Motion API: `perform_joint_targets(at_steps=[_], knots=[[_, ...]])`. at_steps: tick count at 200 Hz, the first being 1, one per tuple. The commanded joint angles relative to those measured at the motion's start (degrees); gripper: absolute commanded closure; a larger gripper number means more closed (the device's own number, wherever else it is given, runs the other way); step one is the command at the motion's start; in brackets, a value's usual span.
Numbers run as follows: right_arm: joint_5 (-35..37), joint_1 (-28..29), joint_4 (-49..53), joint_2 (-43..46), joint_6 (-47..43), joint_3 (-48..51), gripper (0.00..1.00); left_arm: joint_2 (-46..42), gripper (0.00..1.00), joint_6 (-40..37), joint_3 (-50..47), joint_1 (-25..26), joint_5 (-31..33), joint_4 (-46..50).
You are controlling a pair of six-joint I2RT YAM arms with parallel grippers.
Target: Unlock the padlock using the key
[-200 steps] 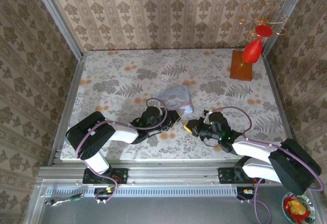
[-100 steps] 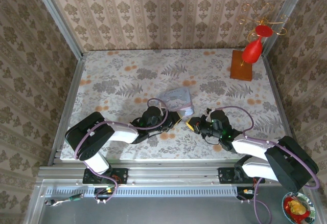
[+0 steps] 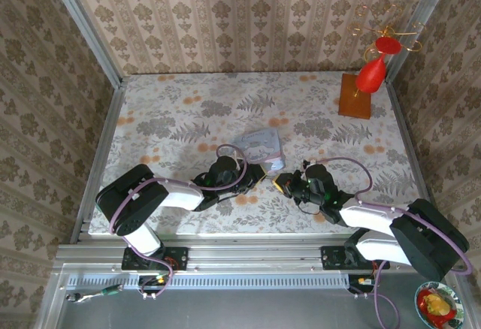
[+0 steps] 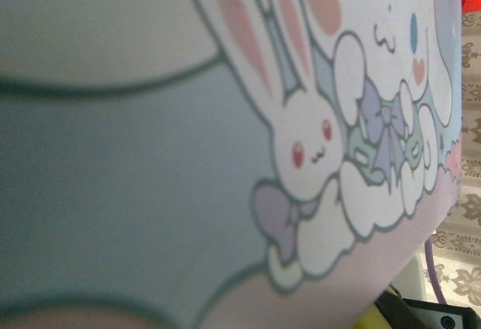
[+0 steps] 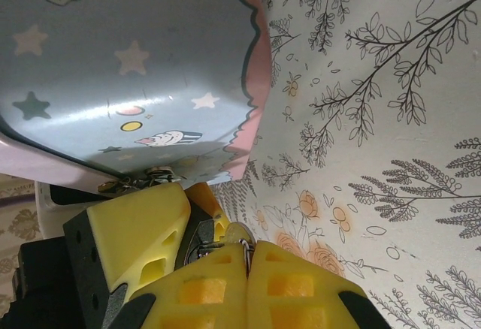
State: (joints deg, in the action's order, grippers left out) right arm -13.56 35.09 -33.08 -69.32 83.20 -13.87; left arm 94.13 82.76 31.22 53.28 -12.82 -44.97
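**Status: key at the lock, unlocking not confirmed.**

1. Location. The padlock (image 5: 197,237) is a small dark block at the near edge of the pale blue cartoon-print tin (image 3: 261,143), just under the tin's metal latch. It sits between the two hands, low over the floral counter (image 3: 173,104).

2. Left hand (image 3: 255,173). In the right wrist view, one yellow finger (image 5: 143,231) lies beside the padlock, and a second yellow sliver shows on the block's other side. The hand is judged to be clamped on the padlock, steadying it against the tin.

3. Right hand (image 5: 246,258). It is clenched, with the pads pressed together. A small silvery key (image 5: 239,233) protrudes from between them. The key tip is just beside the padlock body, or touching it.

4. Done, as judged: the key is picked up, the padlock is braced, and the two are brought together.

5. Not determinable: whether the key has entered the keyway. The contact point is too small and partly hidden by the pads. No open shackle can be made out.

6. Remaining, as judged: seat the key fully, rotate it, and free the shackle. Slight misalignment of the key could push the padlock aside.
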Motion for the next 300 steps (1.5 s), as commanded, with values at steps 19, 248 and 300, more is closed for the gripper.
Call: perform_joint_targets(at_steps=[19, 248, 300], knots=[[-2.88, 2.91, -7.47, -1.47, 0.89, -2.31, 1.00, 0.18, 0.98, -0.04, 3.06, 2.56, -7.27, -3.81], [0.40, 6.39, -3.42, 2.71, 0.84, -3.45, 1.00, -0.86, 0.98, -0.18, 1.76, 2.22, -6.52, -2.76], [1.91, 5.17, 5.92, 6.75, -2.38, -2.77, 1.00, -2.31, 0.98, -0.73, 0.88, 1.35, -6.17, -1.49]])
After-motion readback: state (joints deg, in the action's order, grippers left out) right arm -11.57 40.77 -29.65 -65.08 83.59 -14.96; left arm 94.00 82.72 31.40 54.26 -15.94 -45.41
